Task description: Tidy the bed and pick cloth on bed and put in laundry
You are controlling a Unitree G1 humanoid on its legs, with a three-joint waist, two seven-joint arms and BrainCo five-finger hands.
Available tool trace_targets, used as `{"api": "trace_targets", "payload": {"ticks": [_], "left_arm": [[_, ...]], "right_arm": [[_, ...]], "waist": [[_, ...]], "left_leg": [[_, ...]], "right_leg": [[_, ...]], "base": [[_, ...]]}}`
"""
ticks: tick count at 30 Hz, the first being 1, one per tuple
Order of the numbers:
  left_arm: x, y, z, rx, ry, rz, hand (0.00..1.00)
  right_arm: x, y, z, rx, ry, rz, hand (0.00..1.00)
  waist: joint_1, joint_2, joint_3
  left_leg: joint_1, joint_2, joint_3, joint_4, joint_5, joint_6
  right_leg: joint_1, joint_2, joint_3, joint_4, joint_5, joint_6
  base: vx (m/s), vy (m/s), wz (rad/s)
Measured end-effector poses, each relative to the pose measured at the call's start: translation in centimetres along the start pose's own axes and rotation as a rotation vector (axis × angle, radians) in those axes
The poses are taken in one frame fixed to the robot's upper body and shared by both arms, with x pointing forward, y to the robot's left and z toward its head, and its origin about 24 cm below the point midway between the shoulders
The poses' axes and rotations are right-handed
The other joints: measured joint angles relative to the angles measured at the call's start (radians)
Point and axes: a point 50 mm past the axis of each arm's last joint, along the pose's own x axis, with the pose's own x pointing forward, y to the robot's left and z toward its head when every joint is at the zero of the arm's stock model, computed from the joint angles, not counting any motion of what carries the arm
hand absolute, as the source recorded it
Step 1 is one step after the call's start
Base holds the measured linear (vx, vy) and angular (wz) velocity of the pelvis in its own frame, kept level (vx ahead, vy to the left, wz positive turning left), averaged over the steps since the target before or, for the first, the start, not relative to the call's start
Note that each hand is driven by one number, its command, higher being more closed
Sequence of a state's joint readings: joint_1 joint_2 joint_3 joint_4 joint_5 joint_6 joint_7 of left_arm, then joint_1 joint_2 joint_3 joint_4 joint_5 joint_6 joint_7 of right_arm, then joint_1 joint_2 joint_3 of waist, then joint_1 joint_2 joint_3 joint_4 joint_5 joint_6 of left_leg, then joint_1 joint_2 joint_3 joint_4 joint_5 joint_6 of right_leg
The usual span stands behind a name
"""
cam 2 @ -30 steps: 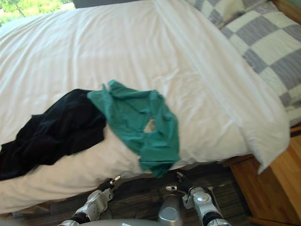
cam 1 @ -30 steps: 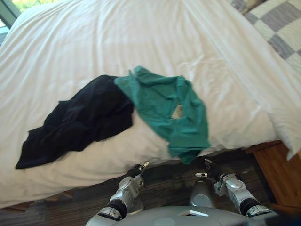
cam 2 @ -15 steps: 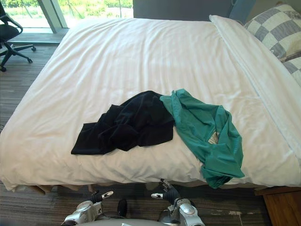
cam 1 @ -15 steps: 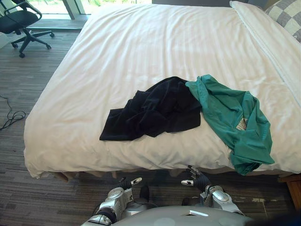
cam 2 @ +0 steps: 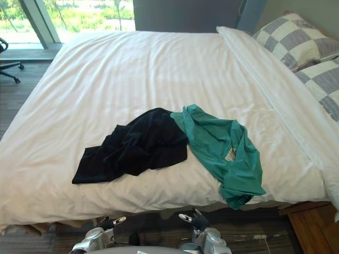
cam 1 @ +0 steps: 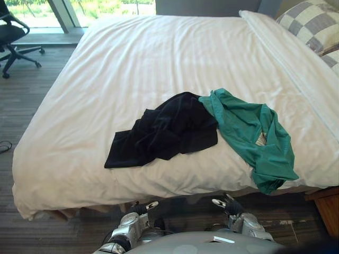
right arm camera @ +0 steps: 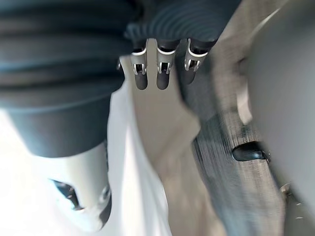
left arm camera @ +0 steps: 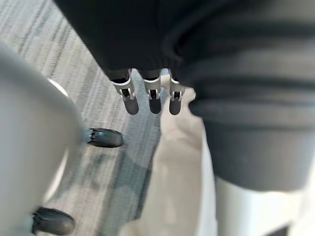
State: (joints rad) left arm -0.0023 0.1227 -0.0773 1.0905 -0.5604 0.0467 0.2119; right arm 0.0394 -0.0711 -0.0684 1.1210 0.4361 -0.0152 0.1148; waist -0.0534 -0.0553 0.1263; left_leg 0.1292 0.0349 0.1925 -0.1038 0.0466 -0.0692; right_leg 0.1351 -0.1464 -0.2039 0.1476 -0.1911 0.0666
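Observation:
A crumpled black cloth (cam 1: 164, 129) lies on the white bed (cam 1: 159, 58) near its front edge. A green garment (cam 1: 249, 129) touches its right side and hangs a little over the edge. Both my hands hang low in front of the bed, below the mattress and apart from the cloths. The left hand (cam 1: 136, 214) is under the black cloth's near end and the right hand (cam 1: 233, 209) is under the green garment. In the wrist views the left fingers (left arm camera: 152, 96) and right fingers (right arm camera: 162, 73) are straight and hold nothing.
Checked pillows (cam 2: 296, 42) lie at the bed's far right. An office chair (cam 1: 10, 32) stands on the carpet at the far left by the window. A wooden piece of furniture (cam 1: 326, 209) sits at the bed's right front corner.
The camera has swung, so the whole picture has shifted. The two cloths lie as before on the bed, and both hands stay low in front of it.

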Motion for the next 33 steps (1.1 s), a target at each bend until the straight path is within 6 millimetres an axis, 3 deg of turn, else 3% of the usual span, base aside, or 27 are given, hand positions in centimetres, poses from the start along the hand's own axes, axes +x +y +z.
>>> {"api": "trace_targets", "payload": {"ticks": [2,5,8,11,13,17,19,21,24,26,27,29,32,33], "left_arm": [[0.1,2.6,-0.5,-0.246,0.032,0.116,0.00],[0.0,5.4,-0.6,-0.460,0.048,0.232,0.00],[-0.4,8.3,-1.4,-0.720,0.060,0.343,0.00],[-0.9,11.3,-1.5,-0.933,0.039,0.435,0.00],[-2.0,15.5,-1.6,-1.159,-0.016,0.554,0.00],[-4.3,21.4,-0.8,-1.378,-0.127,0.697,0.00],[-5.8,24.4,1.2,-1.440,-0.253,0.746,0.00],[-6.7,25.9,2.8,-1.390,-0.334,0.778,0.00],[-9.1,27.8,9.0,-1.113,-0.610,0.817,0.00],[-11.9,28.2,14.5,-0.910,-0.851,0.804,0.00],[-13.9,27.6,17.9,-0.793,-1.011,0.771,0.00],[-16.5,25.8,21.8,-0.613,-1.209,0.710,0.00],[-19.0,21.0,26.7,-0.307,-1.433,0.558,0.00],[-19.1,19.9,27.3,-0.262,-1.461,0.518,0.00]], "right_arm": [[-0.8,-2.9,-1.6,0.266,0.037,-0.161,0.00],[-2.4,-6.4,-3.6,0.484,0.043,-0.338,0.00],[-3.8,-9.6,-3.7,0.697,-0.043,-0.494,0.00],[-5.3,-12.8,-2.8,0.804,-0.154,-0.614,0.00],[-7.5,-16.6,-0.8,0.851,-0.284,-0.732,0.00],[-10.4,-20.9,4.1,0.831,-0.500,-0.826,0.00],[-12.1,-22.5,8.5,0.732,-0.647,-0.839,0.00],[-13.1,-22.9,11.3,0.646,-0.739,-0.832,0.00],[-14.4,-21.0,17.4,0.360,-0.932,-0.752,0.00],[-15.2,-18.8,20.6,0.149,-1.025,-0.691,0.00],[-15.7,-17.3,22.2,0.017,-1.076,-0.658,0.00],[-16.3,-15.3,24.1,-0.158,-1.131,-0.612,0.00],[-16.1,-12.0,25.6,-0.445,-1.153,-0.530,0.00],[-15.8,-11.5,25.7,-0.496,-1.138,-0.516,0.00]], "waist": [[-0.015,0.008,-0.004],[-0.014,0.022,-0.006],[-0.012,0.041,-0.004],[-0.013,0.047,-0.006],[-0.013,0.055,-0.016],[-0.012,0.056,-0.027],[-0.012,0.042,-0.032],[-0.011,0.035,-0.037],[-0.007,0.028,-0.046],[-0.001,0.028,-0.058],[0.003,0.028,-0.058],[0.005,0.030,-0.060],[0.003,0.047,-0.067],[0.003,0.051,-0.069]], "left_leg": [[0.012,0.000,0.000,-0.001,0.000,0.000],[0.010,0.003,-0.008,-0.001,0.001,0.001],[0.005,0.009,0.003,-0.002,-0.015,0.008],[-0.010,0.017,0.048,-0.002,-0.021,0.018],[-0.027,0.013,0.050,-0.002,-0.018,0.014],[-0.039,0.008,0.041,-0.001,-0.004,0.025],[-0.045,0.007,0.032,-0.001,0.001,0.030],[-0.044,0.008,0.030,-0.001,0.001,0.030],[-0.047,0.009,0.027,-0.001,0.001,0.029],[-0.055,0.010,0.024,-0.001,0.001,0.026],[-0.054,0.010,0.023,-0.001,0.001,0.026],[-0.053,0.008,0.023,-0.001,0.001,0.026],[-0.052,0.001,0.026,-0.001,0.001,0.026],[-0.050,-0.001,0.028,-0.001,0.002,0.026]], "right_leg": [[0.015,0.002,0.000,-0.005,0.000,0.001],[0.019,0.007,-0.002,-0.007,0.000,0.000],[0.017,0.010,-0.011,-0.015,-0.002,0.000],[0.017,0.007,-0.028,-0.033,0.001,0.003],[0.013,0.008,-0.031,-0.045,0.007,0.008],[0.014,0.004,-0.048,-0.048,0.012,0.002],[0.017,0.006,-0.060,-0.054,0.010,0.000],[0.019,0.007,-0.062,-0.054,0.005,-0.007],[0.019,0.009,-0.066,-0.053,-0.001,-0.016],[0.012,0.016,-0.069,-0.050,-0.005,-0.021],[0.012,0.017,-0.070,-0.046,-0.008,-0.025],[0.012,0.015,-0.070,-0.044,-0.008,-0.026],[0.012,0.007,-0.069,-0.042,-0.008,-0.026],[0.012,0.006,-0.067,-0.041,-0.008,-0.026]], "base": [[0.00,0.000,0.00],[-0.03,-0.010,0.06],[-0.07,-0.003,0.06],[-0.03,0.009,0.18],[0.04,0.018,0.15],[0.09,-0.001,0.14],[0.08,-0.022,0.15],[0.05,-0.024,0.08],[0.02,-0.018,0.06],[0.01,-0.020,0.06],[0.01,-0.027,0.04],[0.00,0.000,0.00],[0.00,0.000,0.00],[0.02,0.028,-0.06]]}}
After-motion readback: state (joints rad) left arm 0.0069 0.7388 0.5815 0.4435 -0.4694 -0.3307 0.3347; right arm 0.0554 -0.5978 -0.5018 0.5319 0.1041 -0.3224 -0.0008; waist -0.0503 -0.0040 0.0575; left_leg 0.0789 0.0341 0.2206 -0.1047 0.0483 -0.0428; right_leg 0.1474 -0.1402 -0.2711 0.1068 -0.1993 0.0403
